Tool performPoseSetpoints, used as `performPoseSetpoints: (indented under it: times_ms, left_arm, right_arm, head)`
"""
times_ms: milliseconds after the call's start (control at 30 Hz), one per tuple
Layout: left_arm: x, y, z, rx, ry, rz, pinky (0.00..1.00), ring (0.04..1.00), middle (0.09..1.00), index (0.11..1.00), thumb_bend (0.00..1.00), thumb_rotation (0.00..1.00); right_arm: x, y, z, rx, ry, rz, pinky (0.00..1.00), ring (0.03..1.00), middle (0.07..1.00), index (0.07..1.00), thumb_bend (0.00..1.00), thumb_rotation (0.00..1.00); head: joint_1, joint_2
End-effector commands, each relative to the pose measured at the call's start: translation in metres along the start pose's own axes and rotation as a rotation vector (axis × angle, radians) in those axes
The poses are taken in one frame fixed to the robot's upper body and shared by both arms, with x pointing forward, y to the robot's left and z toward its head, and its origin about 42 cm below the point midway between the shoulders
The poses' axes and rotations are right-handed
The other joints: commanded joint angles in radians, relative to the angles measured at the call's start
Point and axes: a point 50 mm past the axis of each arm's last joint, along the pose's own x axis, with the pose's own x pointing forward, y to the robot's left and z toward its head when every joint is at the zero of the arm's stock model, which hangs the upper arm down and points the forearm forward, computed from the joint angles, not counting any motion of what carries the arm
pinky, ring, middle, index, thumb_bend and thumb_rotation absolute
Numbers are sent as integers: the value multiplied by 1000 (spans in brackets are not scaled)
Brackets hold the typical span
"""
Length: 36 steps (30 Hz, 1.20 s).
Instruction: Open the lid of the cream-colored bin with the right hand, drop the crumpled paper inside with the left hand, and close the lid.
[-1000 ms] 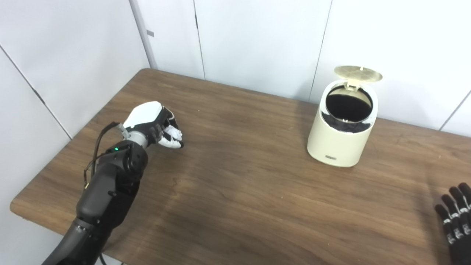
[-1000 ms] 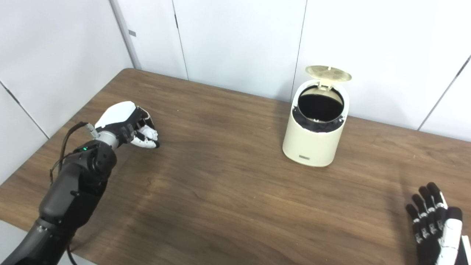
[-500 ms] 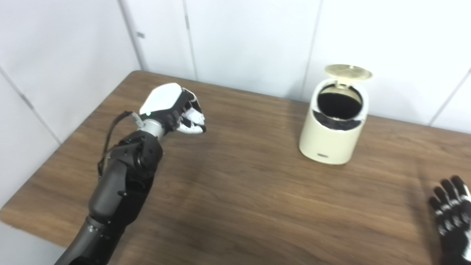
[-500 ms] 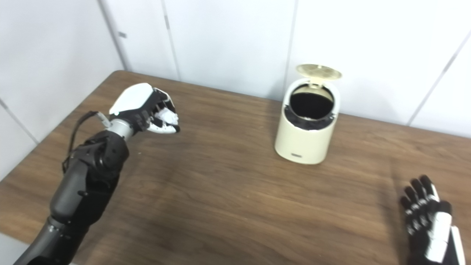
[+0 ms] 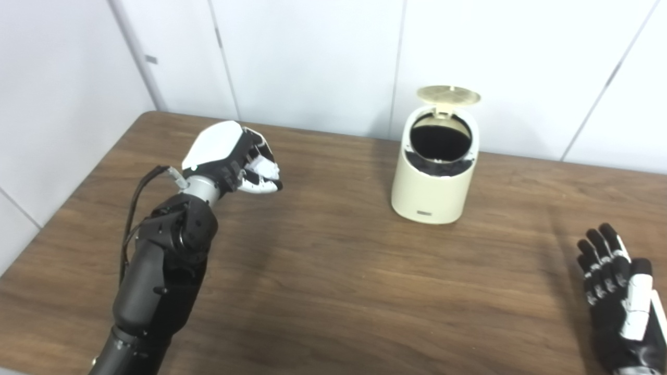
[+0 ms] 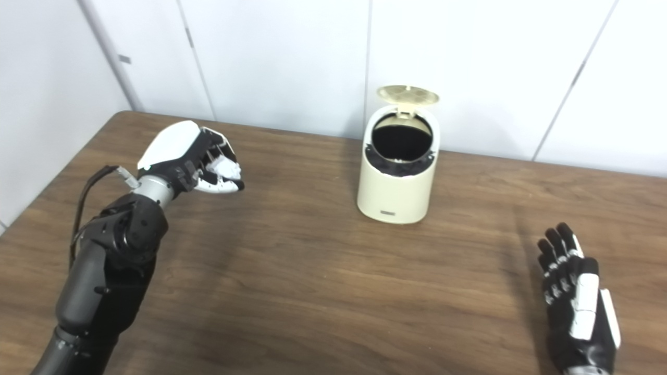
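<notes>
Left eye view: we see the cream-colored bin standing upright toward the far edge of the brown desk, its round lid tipped up at the back and the dark inside exposed. Well to its left, the left hand is raised above the desk, its fingers curled tight around the crumpled paper, of which only a white scrap shows between them. At the lower right corner, the right hand hovers near the desk's front edge, well apart from the bin, fingers spread and straight, holding nothing.

Right eye view: we find the same layout from slightly to the side. The bin stands with the lid upright behind its opening. The left hand is closed on the paper, level with the bin's body but far to its left. The right hand lies flat-palmed and empty, fingers pointing toward the wall.
</notes>
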Motion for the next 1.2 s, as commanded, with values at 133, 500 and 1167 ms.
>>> performPoseSetpoints:
  times_ms: [133, 500, 1167]
  left_arm:
    - [7, 19, 25, 33, -75, 83, 358, 413, 501, 483, 479, 0]
    - [18, 18, 44, 20, -180, 106, 351, 405, 504, 494, 475, 0]
    - [36, 8, 94, -23, -312, 114, 381, 417, 502, 455, 477, 0]
  right_arm:
    - [-7, 8, -18, 33, 21, -14, 1000, 978, 974, 941, 507, 999]
    - [-9, 16, -22, 22, 23, -26, 1000, 974, 969, 935, 525, 971]
    - [-11, 20, -28, -23, 21, -24, 1000, 971, 953, 936, 525, 998]
  head:
    - [-45, -7]
    - [-118, -28]
    - [-137, -47]
